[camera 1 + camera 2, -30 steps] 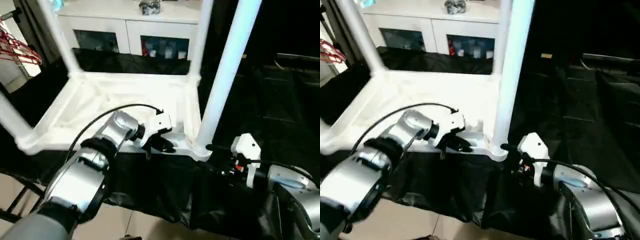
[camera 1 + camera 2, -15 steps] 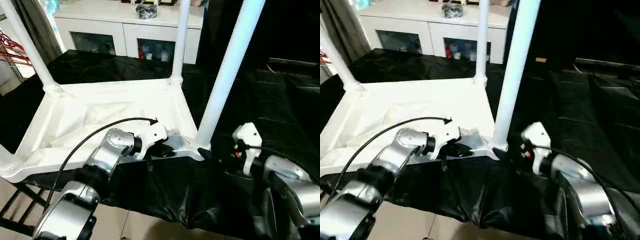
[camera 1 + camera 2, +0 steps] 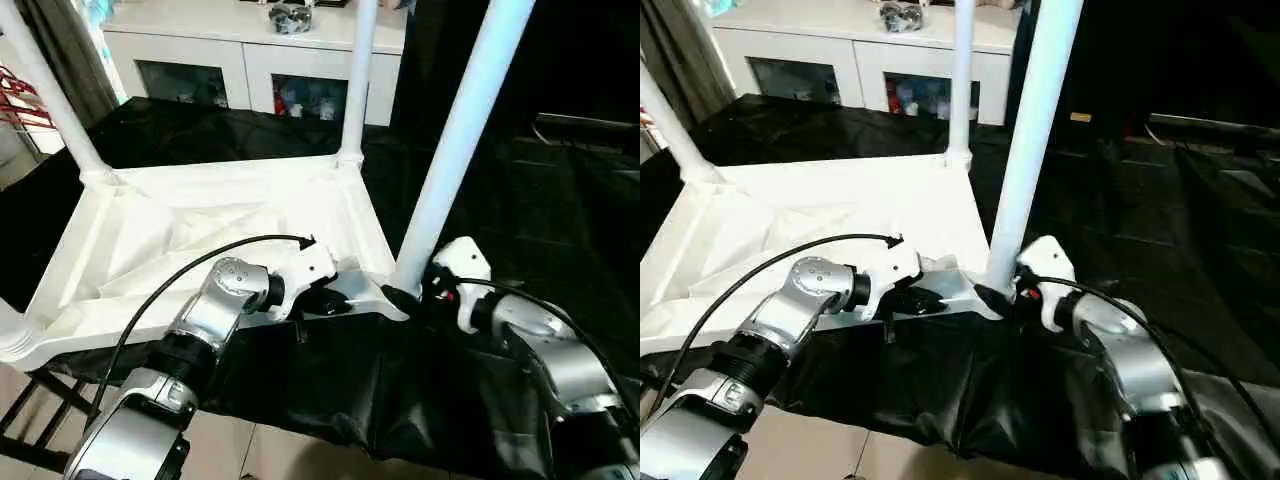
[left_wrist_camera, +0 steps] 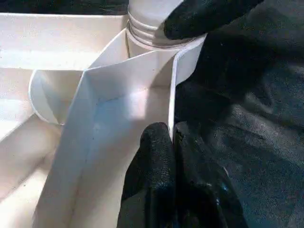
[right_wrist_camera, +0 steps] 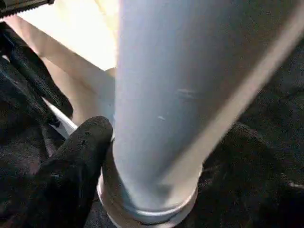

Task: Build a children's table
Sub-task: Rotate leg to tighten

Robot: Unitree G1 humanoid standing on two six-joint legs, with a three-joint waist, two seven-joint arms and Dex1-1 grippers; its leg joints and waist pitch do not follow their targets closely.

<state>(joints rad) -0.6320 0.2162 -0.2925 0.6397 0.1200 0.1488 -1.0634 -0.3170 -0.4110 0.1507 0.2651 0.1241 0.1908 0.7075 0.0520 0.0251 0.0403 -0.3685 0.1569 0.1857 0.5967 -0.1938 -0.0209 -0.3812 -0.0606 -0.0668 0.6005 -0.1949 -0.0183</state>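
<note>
The white tabletop (image 3: 200,230) lies upside down on black cloth, its ribbed underside up. White tube legs stand in its corner sockets: the near-right leg (image 3: 455,140), the far-right leg (image 3: 358,80) and the far-left leg (image 3: 50,90). My left gripper (image 3: 335,300) is shut on the thin near rim (image 4: 172,95) close to the near-right corner, one finger (image 4: 152,161) on each side of the wall. My right gripper (image 3: 405,298) sits at the base of the near-right leg (image 5: 190,85), with a black finger (image 5: 76,161) pressed against the leg's collar.
A white glass-door cabinet (image 3: 250,60) stands behind the tabletop. Black cloth (image 3: 330,390) drapes over the near edge and spreads to the right. Red hangers (image 3: 25,100) show at the far left, and a dark frame (image 3: 40,420) stands on the floor below.
My right gripper has moved left from beside the corner to the base of the near-right leg. The left gripper has kept its hold on the rim.
</note>
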